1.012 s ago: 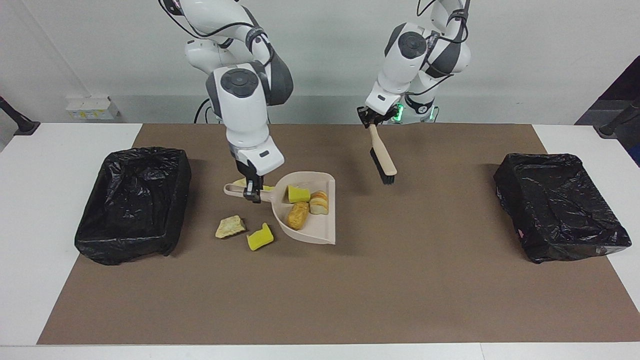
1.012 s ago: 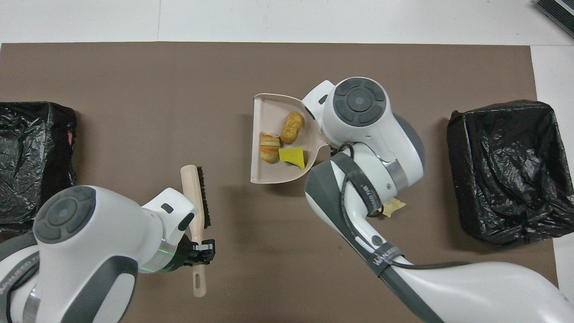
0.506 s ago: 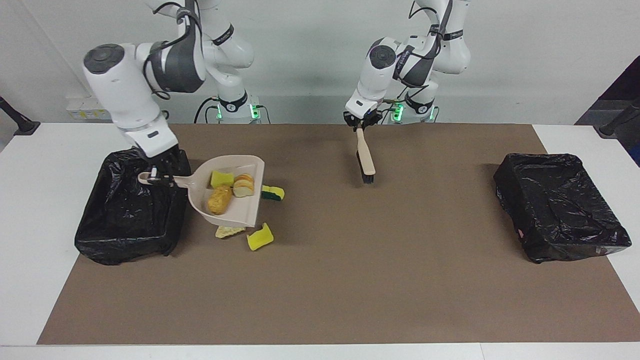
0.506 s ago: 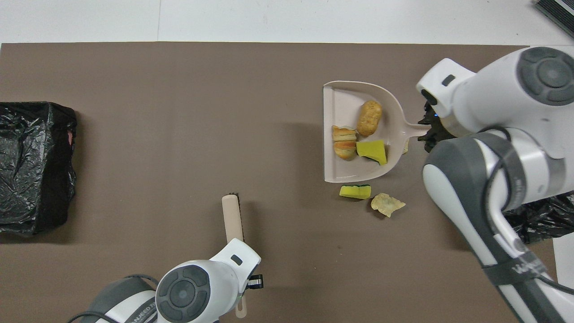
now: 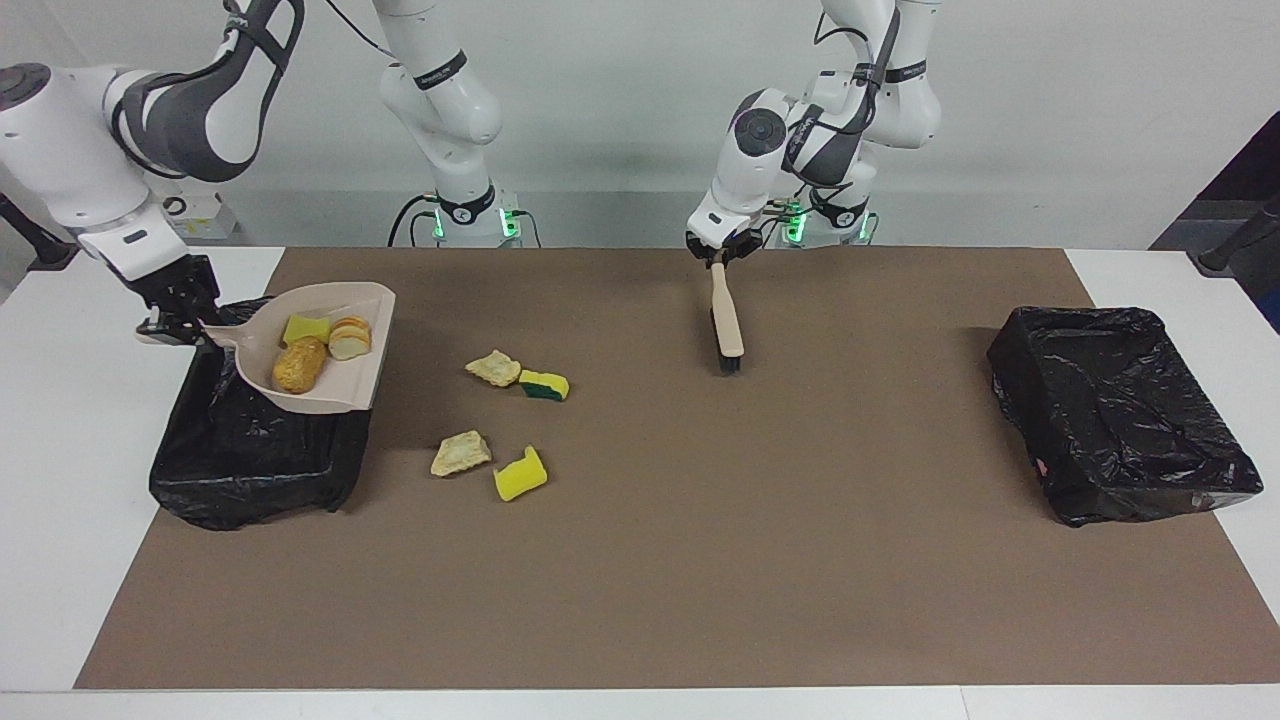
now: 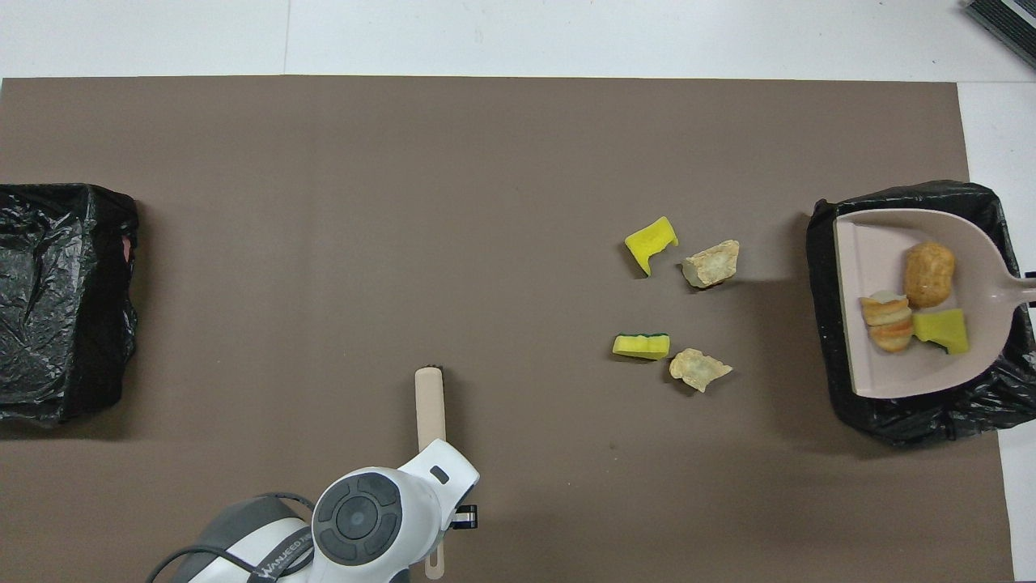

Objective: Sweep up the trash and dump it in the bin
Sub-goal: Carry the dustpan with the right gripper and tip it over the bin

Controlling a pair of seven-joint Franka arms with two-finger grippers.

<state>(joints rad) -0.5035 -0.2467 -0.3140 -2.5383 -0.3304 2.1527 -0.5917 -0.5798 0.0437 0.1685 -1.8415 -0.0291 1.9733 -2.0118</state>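
My right gripper [image 5: 176, 325] is shut on the handle of the beige dustpan [image 5: 340, 400], held roughly level over the black bin [image 5: 250, 460] at the right arm's end. In the pan lie a yellow sponge piece [image 5: 305, 328], a bread chunk [image 5: 350, 338] and a golden-brown lump [image 5: 299, 365]. On the mat lie two beige chunks [image 5: 493, 367] [image 5: 460, 453], a green-backed sponge [image 5: 543, 385] and a yellow sponge [image 5: 520, 475]. My left gripper [image 5: 718, 255] is shut on the brush [image 5: 727, 325], bristles near the mat, close to the robots.
A second black-lined bin [image 5: 1115, 415] stands at the left arm's end of the table. The brown mat [image 5: 700, 560] covers the table's middle, with white table around it. In the overhead view the dustpan [image 6: 874, 372] covers much of the bin [image 6: 914, 417].
My right arm has carried the dustpan with three scraps off the mat to above the bin. My left gripper has drawn the brush back toward the robots.
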